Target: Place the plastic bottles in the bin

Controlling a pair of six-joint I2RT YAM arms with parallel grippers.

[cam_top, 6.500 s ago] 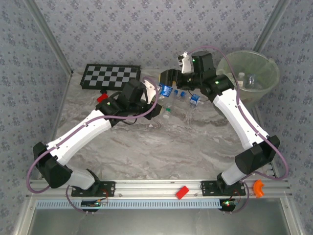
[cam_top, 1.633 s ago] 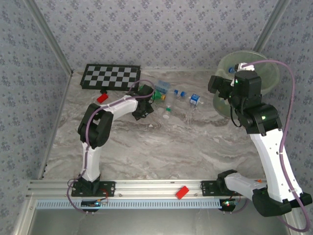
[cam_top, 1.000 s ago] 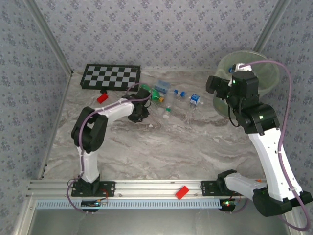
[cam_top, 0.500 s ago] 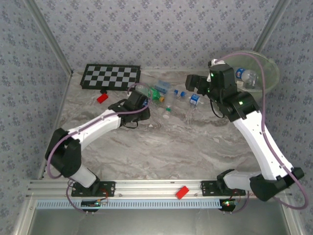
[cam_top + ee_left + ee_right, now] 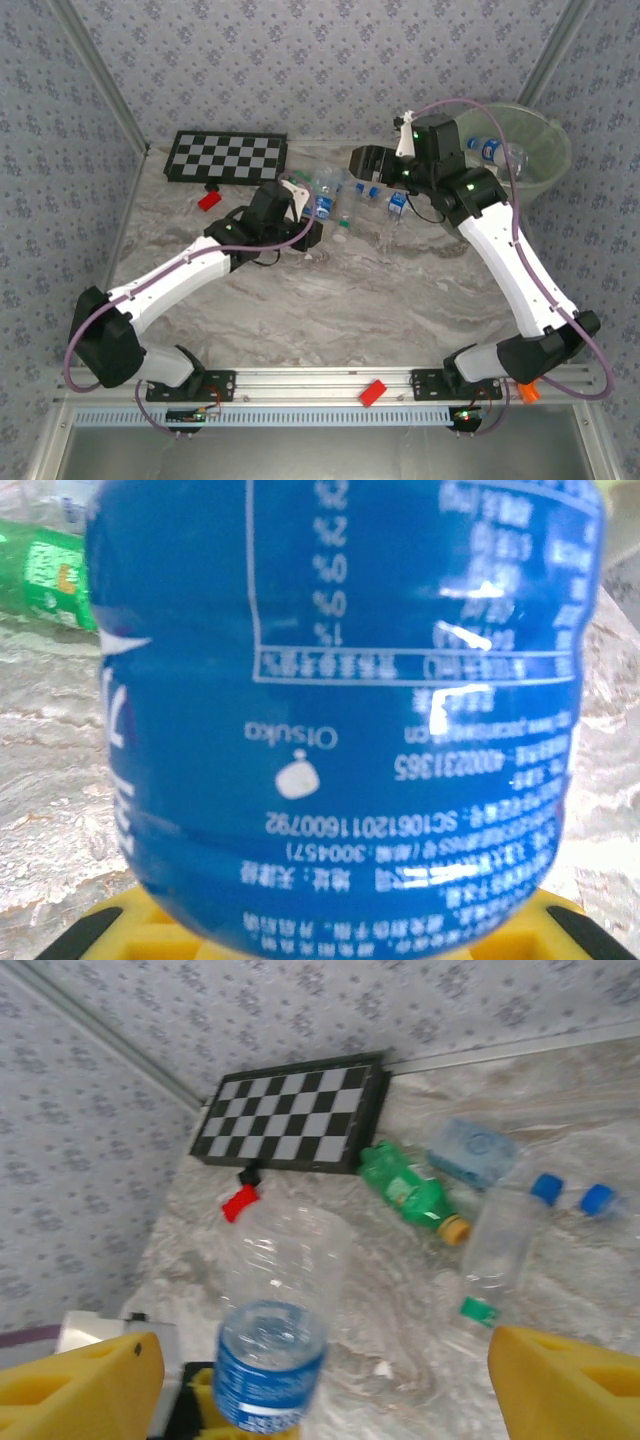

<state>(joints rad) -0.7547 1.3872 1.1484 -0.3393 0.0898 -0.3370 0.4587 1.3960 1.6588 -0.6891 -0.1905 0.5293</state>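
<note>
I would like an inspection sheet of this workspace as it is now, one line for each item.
surface: marble-pattern table, no damage seen.
job's things: blue-labelled bottle in the left gripper; green bottle and clear bottles lying on the table; bin with bottles inside.
clutter: chequered board; red block.
grippers: left gripper shut on the blue-labelled bottle; right gripper open, holding nothing.
cables: purple cables along both arms.
surroundings: patterned walls; red piece on the front rail.
</note>
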